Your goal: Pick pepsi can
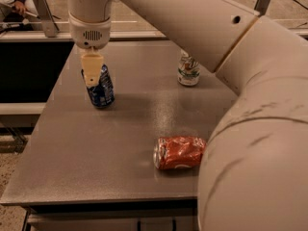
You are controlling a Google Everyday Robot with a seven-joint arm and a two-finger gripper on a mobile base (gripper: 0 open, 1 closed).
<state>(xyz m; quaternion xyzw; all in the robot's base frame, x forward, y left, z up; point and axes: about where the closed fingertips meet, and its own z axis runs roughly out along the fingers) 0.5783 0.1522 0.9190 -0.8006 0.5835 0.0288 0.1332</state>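
The pepsi can [103, 91], dark blue with a silver top, stands slightly tilted at the table's back left. My gripper [93, 81] comes down on it from above. One pale yellow finger [91, 69] covers the can's upper left side, and the other finger is hidden behind the can. The gripper is closing on the can, whose base is at or just above the grey table top [96, 148].
A crushed red-orange can [179, 152] lies on its side at the front right. A dented white-and-green can [188, 70] stands at the back right. My large white arm [250, 129] fills the right side. A rail [43, 8] runs behind the table.
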